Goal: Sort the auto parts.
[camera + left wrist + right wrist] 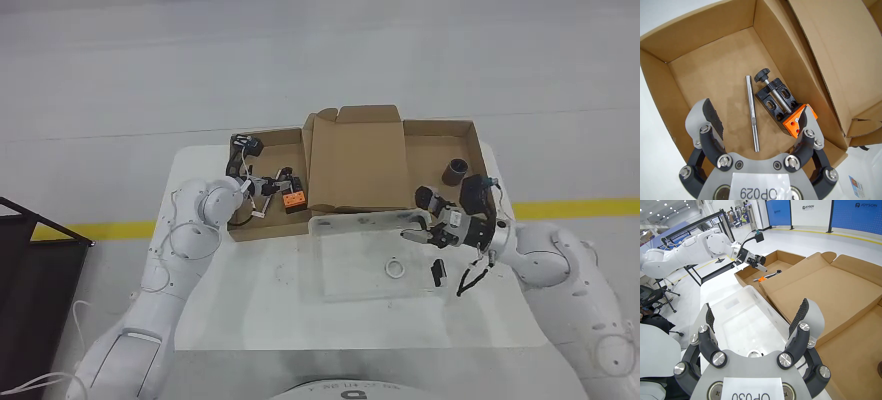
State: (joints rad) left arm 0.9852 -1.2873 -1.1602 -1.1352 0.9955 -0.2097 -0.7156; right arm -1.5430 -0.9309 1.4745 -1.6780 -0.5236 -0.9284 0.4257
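Left gripper (757, 108), spread and empty, hangs over the cardboard box (696, 47), centre-left in the top view; steel rod (753, 121) and clamp (778, 102) lie inside, seemingly sorted. Right gripper (757, 305), likewise released, hovers above the clear tray (753, 291).

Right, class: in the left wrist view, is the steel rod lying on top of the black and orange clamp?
No, the steel rod lies on the box floor beside the clamp.
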